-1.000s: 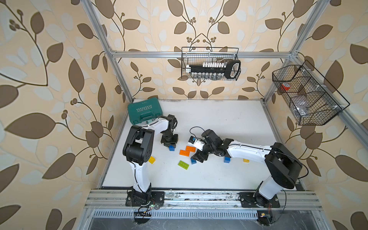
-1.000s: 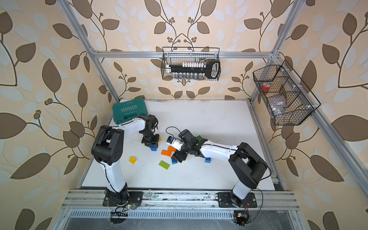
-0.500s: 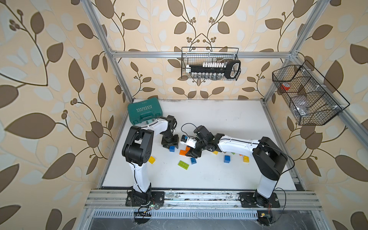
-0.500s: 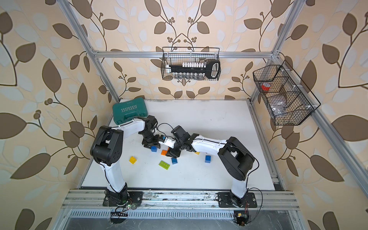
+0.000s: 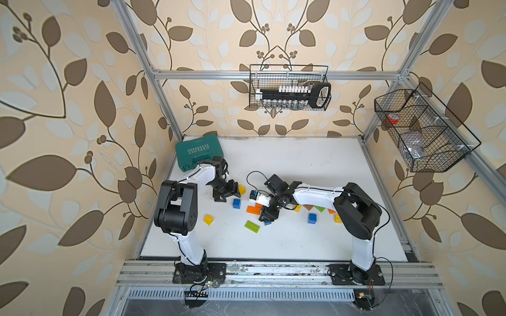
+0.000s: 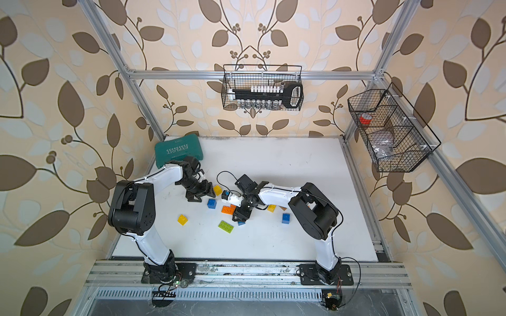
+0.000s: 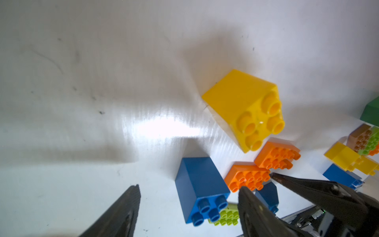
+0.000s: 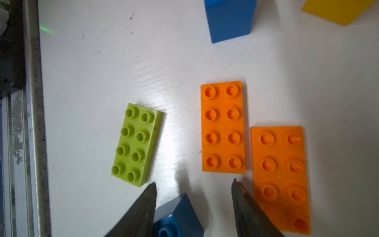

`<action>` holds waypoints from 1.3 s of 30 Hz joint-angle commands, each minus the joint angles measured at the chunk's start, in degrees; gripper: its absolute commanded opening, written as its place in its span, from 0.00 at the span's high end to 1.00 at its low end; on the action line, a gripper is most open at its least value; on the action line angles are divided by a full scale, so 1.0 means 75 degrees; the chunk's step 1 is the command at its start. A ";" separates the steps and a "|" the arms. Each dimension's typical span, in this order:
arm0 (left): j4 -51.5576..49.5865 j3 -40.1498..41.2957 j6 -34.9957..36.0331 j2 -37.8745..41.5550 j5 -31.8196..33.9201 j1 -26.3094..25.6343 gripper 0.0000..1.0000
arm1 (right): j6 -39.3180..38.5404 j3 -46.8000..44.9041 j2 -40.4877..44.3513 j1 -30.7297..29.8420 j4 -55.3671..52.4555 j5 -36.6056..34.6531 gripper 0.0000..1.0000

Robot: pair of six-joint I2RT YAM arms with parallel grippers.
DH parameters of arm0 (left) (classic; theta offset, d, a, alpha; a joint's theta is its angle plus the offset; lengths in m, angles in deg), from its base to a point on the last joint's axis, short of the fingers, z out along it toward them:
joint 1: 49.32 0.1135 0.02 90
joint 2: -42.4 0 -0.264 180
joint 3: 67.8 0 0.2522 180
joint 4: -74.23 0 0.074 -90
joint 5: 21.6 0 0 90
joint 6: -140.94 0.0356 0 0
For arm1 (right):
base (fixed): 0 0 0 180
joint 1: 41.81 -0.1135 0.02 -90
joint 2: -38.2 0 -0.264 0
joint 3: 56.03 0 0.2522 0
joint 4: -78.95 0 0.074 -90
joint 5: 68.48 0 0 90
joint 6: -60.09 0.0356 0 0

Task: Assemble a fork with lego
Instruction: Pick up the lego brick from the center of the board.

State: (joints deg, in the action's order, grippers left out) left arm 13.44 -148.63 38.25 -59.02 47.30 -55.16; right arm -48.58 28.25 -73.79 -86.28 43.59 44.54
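None of the fork is built yet, as far as you can see. The lego lies loose in single bricks across the middle of the table. I can't tell whether the few half hidden under the right arm are joined. By my reading, all the joining is left to do.

Nearest you sit the green brick and, to its left, a yellow brick. Just right of the green one, the right gripper points down with its jaws partly apart, straddling a small blue brick. A gap shows on one side, so I judge it not yet clamped. Just beyond lie two orange bricks, flat, studs up, edge to edge. Left of them stands a blue brick. The left gripper hovers just behind it, jaws wide and holding nothing. A second yellow brick lies just right of that gripper.

The table is white, scuffed and glossy, with a metal rail along its near edge. At the far left corner rests a teal case. Leaf-patterned walls close the cell. One wire basket hangs on the far wall and another on the right.
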 commanded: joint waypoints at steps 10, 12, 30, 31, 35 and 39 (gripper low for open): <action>0.0302 0.0368 -0.0207 0.0500 -0.0589 0.0370 0.22 | -0.0151 0.0742 -0.0664 0.0024 -0.0357 0.0024 0.33; 0.0327 0.0440 -0.0232 0.0561 -0.0643 0.0459 0.22 | -0.0199 0.0859 -0.0742 -0.0085 -0.0428 -0.0141 0.32; 0.0754 0.0851 -0.0540 0.0745 -0.1426 0.1330 0.24 | -0.0572 0.0979 -0.0996 -0.0621 0.0022 -0.1579 0.48; 0.0788 0.0858 -0.0584 0.0750 -0.1521 0.1387 0.24 | -0.0617 0.1000 -0.1022 -0.0626 0.0007 -0.1591 0.51; 0.0884 0.0924 -0.0668 0.0795 -0.1730 0.1556 0.24 | -0.0857 0.0993 -0.1076 -0.0759 0.0036 -0.1803 0.61; 0.1120 0.1179 -0.0838 0.0957 -0.1991 0.1842 0.24 | -0.1046 0.0980 -0.1054 -0.0838 0.0103 -0.1790 0.71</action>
State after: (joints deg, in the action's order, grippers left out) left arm 20.96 -141.18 33.40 -55.18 35.65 -42.62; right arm -54.57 35.42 -79.66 -91.68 45.12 32.15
